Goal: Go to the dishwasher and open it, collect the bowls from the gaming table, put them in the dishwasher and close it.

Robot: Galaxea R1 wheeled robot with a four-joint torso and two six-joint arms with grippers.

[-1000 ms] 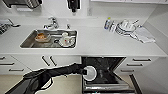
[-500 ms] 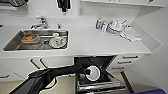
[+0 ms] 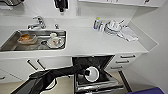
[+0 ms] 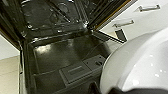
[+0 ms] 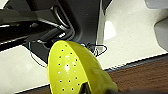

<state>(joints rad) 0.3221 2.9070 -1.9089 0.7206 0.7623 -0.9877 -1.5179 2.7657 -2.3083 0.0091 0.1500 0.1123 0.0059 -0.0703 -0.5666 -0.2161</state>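
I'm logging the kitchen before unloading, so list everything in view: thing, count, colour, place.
dishwasher: one, dark inside, under the counter, door folded down.
white bowl: one, held over the open dishwasher door.
yellow bowl: one, yellow with small dots, close to the right wrist camera.
sink: one, steel, set in the counter, dishes inside.
tap: one, chrome, behind the sink.
stacked dishes: white, on the counter at the far right.
cloth: one, pale, beside the stacked dishes.
drawers: white, bar handles, right of the dishwasher.
left gripper: black, on the white bowl.
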